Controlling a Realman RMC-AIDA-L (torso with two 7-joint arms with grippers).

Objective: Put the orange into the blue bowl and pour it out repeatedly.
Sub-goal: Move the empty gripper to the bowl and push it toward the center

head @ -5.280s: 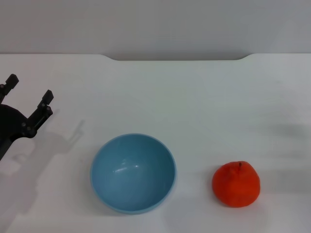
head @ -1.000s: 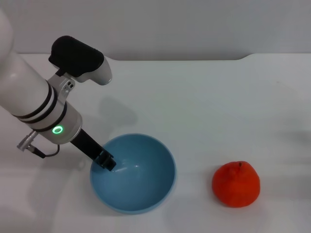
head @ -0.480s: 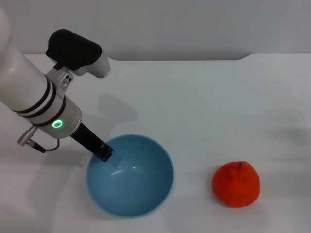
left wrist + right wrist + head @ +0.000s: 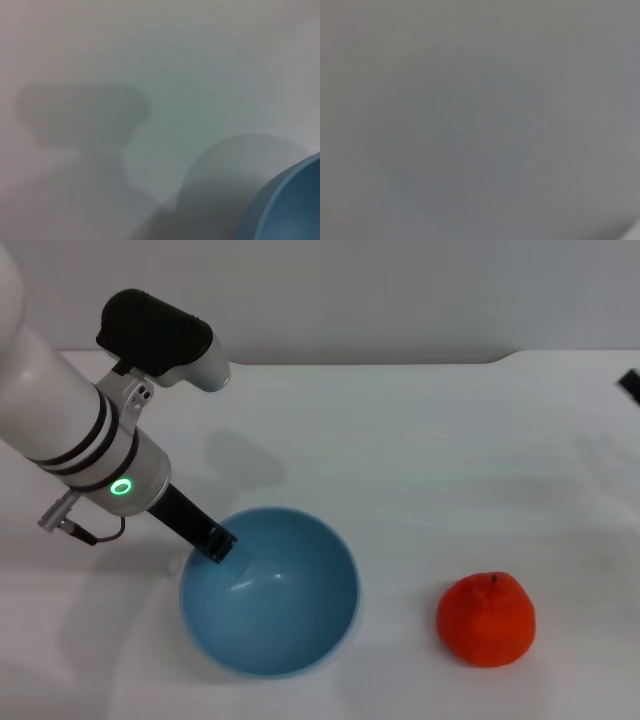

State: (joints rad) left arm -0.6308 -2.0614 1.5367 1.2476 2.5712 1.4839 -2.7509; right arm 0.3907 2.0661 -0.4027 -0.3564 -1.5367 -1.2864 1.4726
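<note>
On the white bench point(image 4: 420, 440), the round, glossy light blue bowl point(image 4: 290, 625) sits near the front edge, left of centre. The left gripper point(image 4: 216, 544) pinches its far-left rim; that grip should stay firm and level. The lumpy red-orange orange point(image 4: 486, 619) lies front-right, awaiting the right gripper point(image 4: 630, 384), whose opening I cannot tell.

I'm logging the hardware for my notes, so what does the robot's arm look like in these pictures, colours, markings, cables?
The left arm is a thick white cylinder with three black bands, a glowing green ring light and a black-capped joint housing. A thin cable with a metal plug hangs off it. The left gripper is slim and black. Of the right gripper only a black tip shows.
</note>
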